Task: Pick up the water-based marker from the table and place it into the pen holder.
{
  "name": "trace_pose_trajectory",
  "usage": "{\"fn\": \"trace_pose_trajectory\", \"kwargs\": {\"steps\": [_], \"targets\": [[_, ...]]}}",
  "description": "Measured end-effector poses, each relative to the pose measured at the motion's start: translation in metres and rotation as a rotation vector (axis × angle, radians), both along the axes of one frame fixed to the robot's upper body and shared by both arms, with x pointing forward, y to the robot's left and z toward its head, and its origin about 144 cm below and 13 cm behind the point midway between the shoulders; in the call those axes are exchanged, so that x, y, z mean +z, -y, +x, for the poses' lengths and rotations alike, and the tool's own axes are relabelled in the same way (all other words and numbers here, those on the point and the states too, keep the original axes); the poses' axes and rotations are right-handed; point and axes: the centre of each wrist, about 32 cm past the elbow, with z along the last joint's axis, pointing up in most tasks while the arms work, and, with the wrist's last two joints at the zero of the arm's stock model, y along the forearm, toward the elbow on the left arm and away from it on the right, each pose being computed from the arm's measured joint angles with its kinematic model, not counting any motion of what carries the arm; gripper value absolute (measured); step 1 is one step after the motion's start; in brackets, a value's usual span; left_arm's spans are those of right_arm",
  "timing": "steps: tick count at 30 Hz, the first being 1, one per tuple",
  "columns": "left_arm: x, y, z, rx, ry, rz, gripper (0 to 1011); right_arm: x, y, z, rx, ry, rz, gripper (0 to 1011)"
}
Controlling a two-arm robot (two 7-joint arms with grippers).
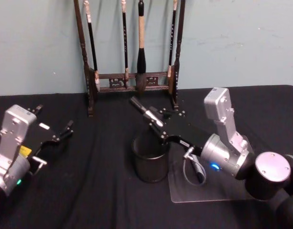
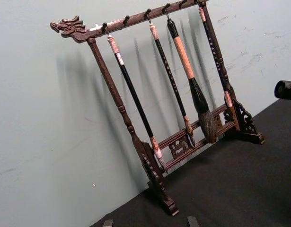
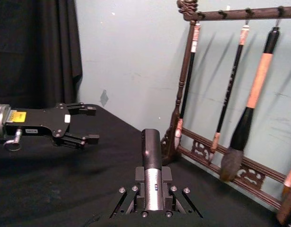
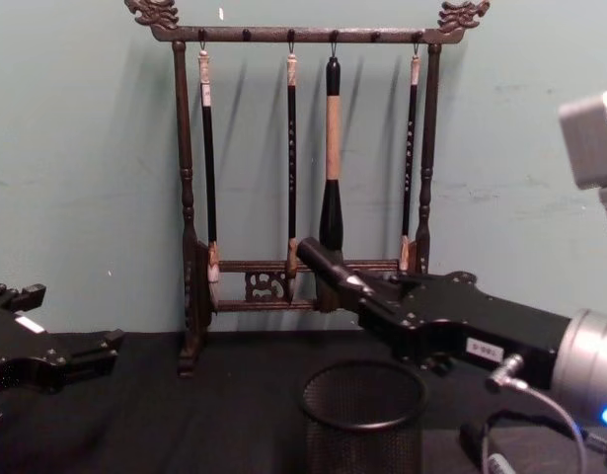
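Note:
The water-based marker point(image 1: 142, 109), black cap and silver barrel, is tilted with its cap pointing up and back toward the wall. My right gripper point(image 1: 159, 125) is shut on its barrel. In the right wrist view the marker point(image 3: 152, 163) sits between the two fingers. The pen holder point(image 1: 150, 161), a round black mesh cup, stands on the black cloth directly below the gripper. From the chest, the marker point(image 4: 326, 261) hangs above the holder's rim point(image 4: 363, 397), clear of it. My left gripper point(image 1: 65, 131) stays at the left, open and holding nothing.
A dark wooden brush rack point(image 1: 132, 81) with several hanging brushes stands against the wall behind the holder. A clear plastic sheet point(image 1: 182, 191) lies on the cloth under my right arm. Bare black cloth stretches between the left gripper and the holder.

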Motion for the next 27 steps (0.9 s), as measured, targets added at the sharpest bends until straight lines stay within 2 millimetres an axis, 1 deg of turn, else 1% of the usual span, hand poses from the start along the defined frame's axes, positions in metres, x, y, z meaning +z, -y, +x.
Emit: {"fn": "trace_pose_trajectory", "kwargs": {"steps": [17,21,27], "targets": [[0.0,0.0,0.0,0.0,0.0,0.0,1009,-0.004,-0.02,0.013,0.043,-0.008,0.001,204],[0.0,0.0,0.0,0.0,0.0,0.0,1009,-0.005,-0.024,0.015,0.05,-0.015,-0.001,204],[0.0,0.0,0.0,0.0,0.0,0.0,1009,-0.005,-0.023,0.015,0.049,-0.015,-0.001,203]]}}
